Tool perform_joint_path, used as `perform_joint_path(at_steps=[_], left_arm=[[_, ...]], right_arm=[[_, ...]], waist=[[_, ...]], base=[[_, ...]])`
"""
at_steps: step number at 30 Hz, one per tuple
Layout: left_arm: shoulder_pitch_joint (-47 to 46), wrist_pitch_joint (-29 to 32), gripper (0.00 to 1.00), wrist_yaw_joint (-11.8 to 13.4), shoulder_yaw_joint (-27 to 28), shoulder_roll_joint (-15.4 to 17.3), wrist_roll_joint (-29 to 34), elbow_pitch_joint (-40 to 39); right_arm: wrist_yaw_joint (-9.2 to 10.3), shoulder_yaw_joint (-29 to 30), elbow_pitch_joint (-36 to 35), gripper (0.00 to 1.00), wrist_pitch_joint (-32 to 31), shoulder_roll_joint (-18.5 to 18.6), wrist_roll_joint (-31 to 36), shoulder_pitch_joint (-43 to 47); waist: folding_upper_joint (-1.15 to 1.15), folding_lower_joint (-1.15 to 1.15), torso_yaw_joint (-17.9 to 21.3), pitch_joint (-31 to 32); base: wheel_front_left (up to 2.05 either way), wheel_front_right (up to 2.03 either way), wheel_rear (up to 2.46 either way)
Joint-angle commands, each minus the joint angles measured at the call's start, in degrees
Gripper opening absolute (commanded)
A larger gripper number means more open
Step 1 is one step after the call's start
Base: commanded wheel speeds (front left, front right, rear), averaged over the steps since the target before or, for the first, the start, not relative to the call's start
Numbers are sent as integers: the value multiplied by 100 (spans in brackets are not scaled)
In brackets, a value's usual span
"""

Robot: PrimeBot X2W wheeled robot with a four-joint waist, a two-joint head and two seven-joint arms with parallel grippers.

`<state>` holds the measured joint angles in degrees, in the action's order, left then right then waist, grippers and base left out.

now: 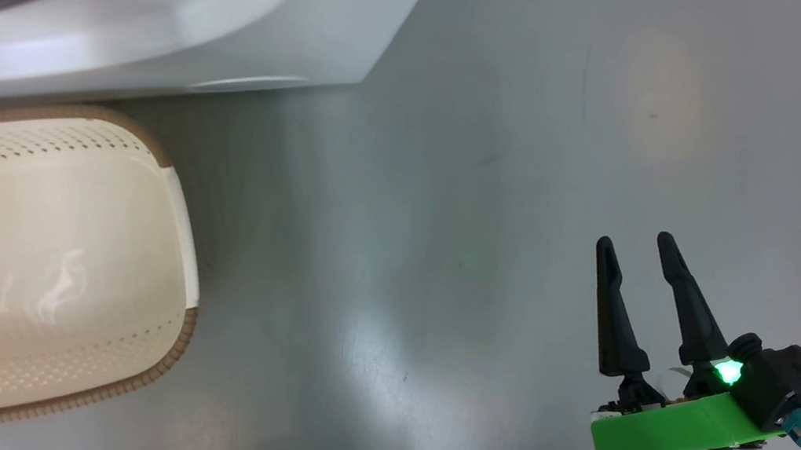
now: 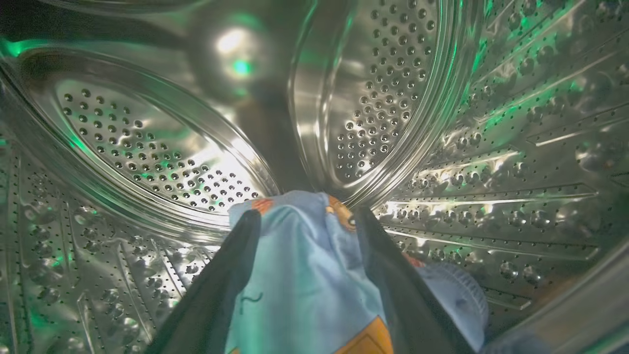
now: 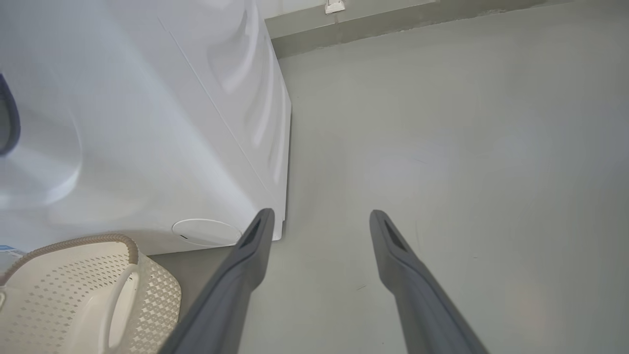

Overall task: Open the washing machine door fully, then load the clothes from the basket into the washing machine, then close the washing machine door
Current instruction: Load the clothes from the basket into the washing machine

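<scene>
Perforated steel drum of the washing machine curves all round your left gripper, glinting green. Between its fingers, which stand spread wide, lies one of the clothes, light blue with orange bear print and touching both. I cannot tell whether it lies loose or is snagged on a finger.

If you draw that hand back with the cloth caught, it could drag out through the opening and drop to the floor. Another pale-blue piece sits just beside one finger, its edges blurred.

Your right gripper hovers above the floor, jaws wide and empty, with the basket off to its left, against the machine's front. The basket's far end is cut off, so a leftover garment could hide there. The door stands open.
</scene>
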<state>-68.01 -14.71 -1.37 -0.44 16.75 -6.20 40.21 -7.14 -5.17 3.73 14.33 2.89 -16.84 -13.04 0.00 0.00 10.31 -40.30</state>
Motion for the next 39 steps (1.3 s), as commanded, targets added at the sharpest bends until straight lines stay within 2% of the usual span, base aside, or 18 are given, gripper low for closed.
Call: perform_joint_path(at_steps=[1,17,32,39], left_arm=[[82,-29,100,-24,104,244,-49,-82],[570,-29,100,-47,204,-94,-189,191],[1885,-29,100,-168,259,-376,-245,-196],[2496,-29,100,-181,303,-468,-279,-617]], right_arm=[[-35,-121,-80,100,66,-1,14,24],[-35,-110,88,100,66,-2,29,108],[-35,-93,268,100,67,-2,15,436],[-35,-76,304,100,67,-2,0,611]], waist=[[0,0,-56,88],[0,0,-290,830],[0,0,-558,2010],[0,0,-676,2487]], base=[[0,0,0],[0,0,0],[0,0,0],[0,0,0]])
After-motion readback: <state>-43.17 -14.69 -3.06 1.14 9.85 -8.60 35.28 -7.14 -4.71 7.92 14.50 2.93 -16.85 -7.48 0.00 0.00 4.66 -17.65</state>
